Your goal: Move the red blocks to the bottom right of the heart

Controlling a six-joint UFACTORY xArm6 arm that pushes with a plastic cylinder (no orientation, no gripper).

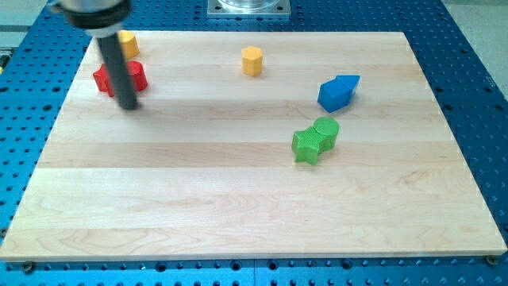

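Observation:
Two red blocks lie side by side near the board's top left: the left one (102,80) and the right one (138,74). My dark rod comes down in front of them and hides their meeting edges. My tip (128,104) rests on the board just below the gap between them, touching or nearly touching. A yellow block (128,41) sits just above the red pair, partly behind the rod; its shape cannot be made out. No block reads plainly as a heart.
A yellow hexagonal block (252,60) sits at top centre. Two blue blocks (334,94) (349,81) touch at the right. A green star block (305,147) and a green round block (326,129) touch below them. The wooden board (238,214) lies on a blue perforated table.

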